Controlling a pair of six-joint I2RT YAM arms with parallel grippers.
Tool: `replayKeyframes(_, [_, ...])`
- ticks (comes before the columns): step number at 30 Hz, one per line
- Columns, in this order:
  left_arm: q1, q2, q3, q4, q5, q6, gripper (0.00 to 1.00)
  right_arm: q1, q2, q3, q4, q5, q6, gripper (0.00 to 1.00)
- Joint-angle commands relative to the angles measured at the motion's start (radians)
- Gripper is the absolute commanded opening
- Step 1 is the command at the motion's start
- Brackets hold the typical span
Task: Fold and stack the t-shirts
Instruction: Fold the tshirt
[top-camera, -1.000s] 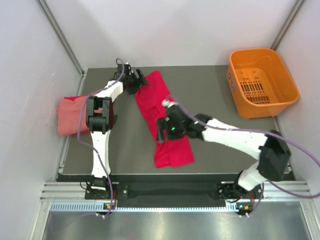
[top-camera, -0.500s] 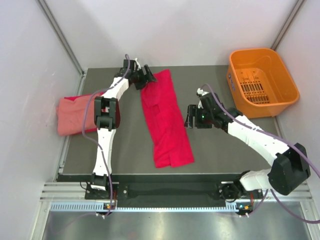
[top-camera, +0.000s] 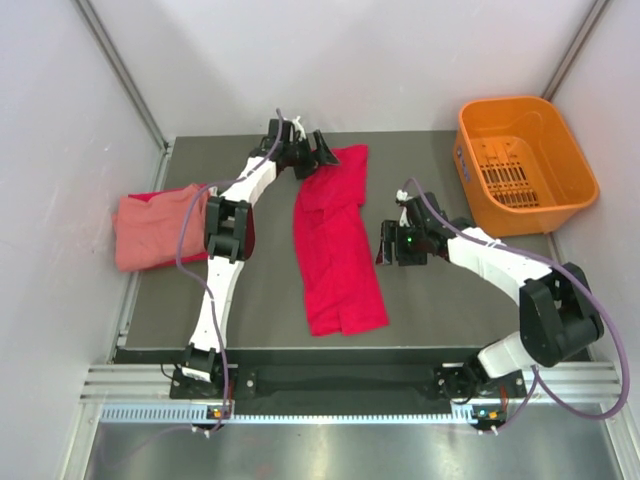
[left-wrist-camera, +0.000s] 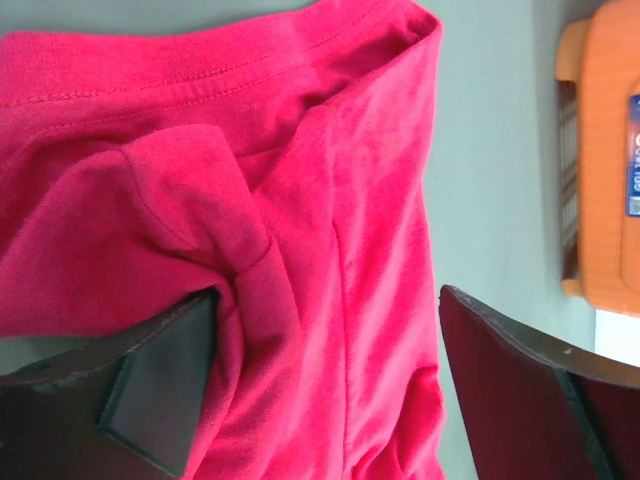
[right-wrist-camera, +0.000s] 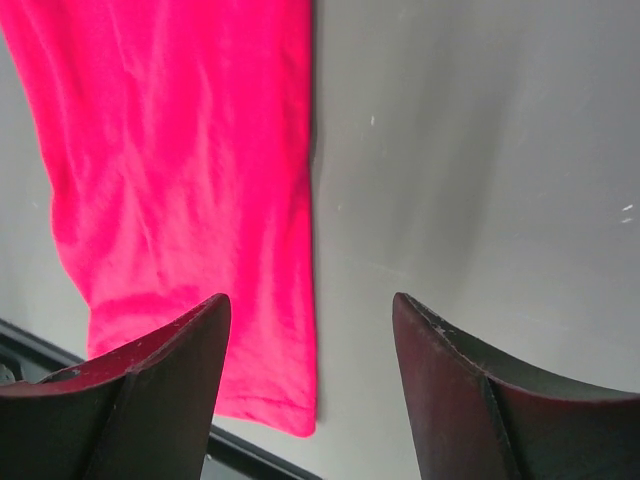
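Crimson t-shirt (top-camera: 335, 250) lies in the middle of the worktop (top-camera: 260, 290) as a long narrow strip, its sides already turned in, running from the far edge towards the near one. By my reading the lengthwise fold is done and the strip is being squared up before the crosswise fold. The left gripper (top-camera: 322, 157) sits at the far end of the strip with its jaws wide apart. In the left wrist view the hem and a bunched ridge of cloth lie between the fingers, but they are not pinching it. The right gripper (top-camera: 386, 245) hovers over bare worktop just beside the strip's right edge, jaws apart with nothing in them. Next, I judge, both grippers need to close on the corners of one end and carry it over the other end. The bunched ridge at the far end wants flattening first, or it will be folded in. The finished packet would then go onto the salmon pink t-shirt (top-camera: 145, 235) lying folded at the left edge, well apart from the orange basket (top-camera: 520, 215) at the far right. Compared with a second ago, the strip has swung from a slant to nearly straight, its far end having shifted rightwards with the left gripper. The right gripper, which was then over the middle of the cloth, has come off it to the right.
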Motion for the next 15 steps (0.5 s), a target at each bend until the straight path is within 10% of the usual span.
replayKeyframes(1, [0.028, 0.021, -0.030, -0.056, 0.005, 0.003, 0.98, -0.005, -0.015, -0.016, 0.046, -0.039, -0.031, 0.66])
replayKeyframes(15, [0.149, -0.495, -0.763, -0.081, -0.214, 0.067, 0.99, -0.013, -0.089, -0.130, 0.097, -0.003, -0.062, 0.68])
